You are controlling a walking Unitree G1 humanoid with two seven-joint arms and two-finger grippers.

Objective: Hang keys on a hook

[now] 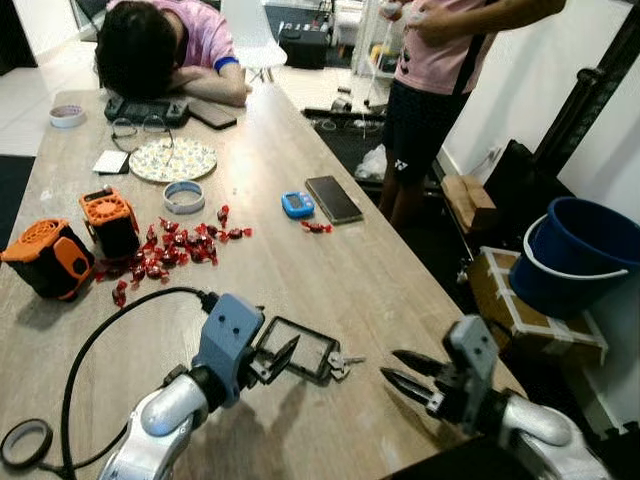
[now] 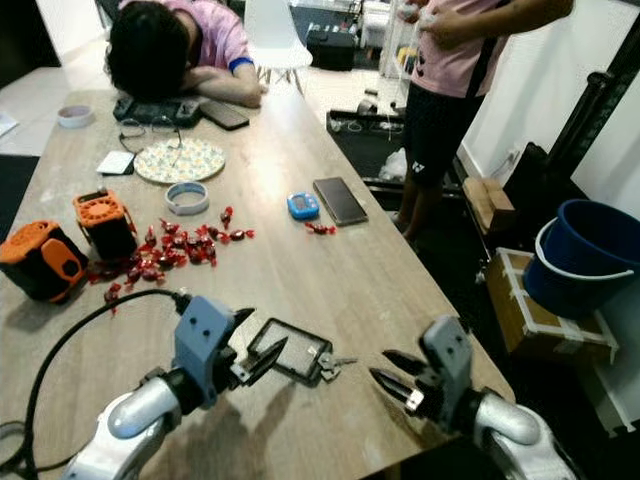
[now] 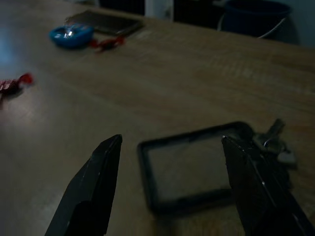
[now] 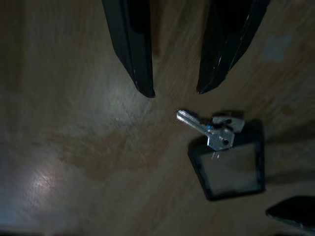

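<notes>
A bunch of silver keys (image 1: 340, 365) lies flat on the wooden table (image 1: 300, 270) near its front edge, joined to a black-framed clear card holder (image 1: 298, 348). My left gripper (image 1: 268, 358) hovers open just left of the holder, one finger over its near corner; in the left wrist view the holder (image 3: 197, 164) lies between the fingers (image 3: 93, 191). My right gripper (image 1: 400, 373) is open a short way right of the keys, its tips pointing at them. In the right wrist view the keys (image 4: 211, 129) lie just beyond the fingertips (image 4: 142, 83).
A person rests head-down at the table's far end; another person (image 1: 440, 90) stands by its right side. On the table are red candies (image 1: 180, 250), two orange-black devices (image 1: 75, 245), a phone (image 1: 333, 198), tape rolls and a black cable (image 1: 100, 340). A blue bucket (image 1: 580, 250) sits on boxes at right.
</notes>
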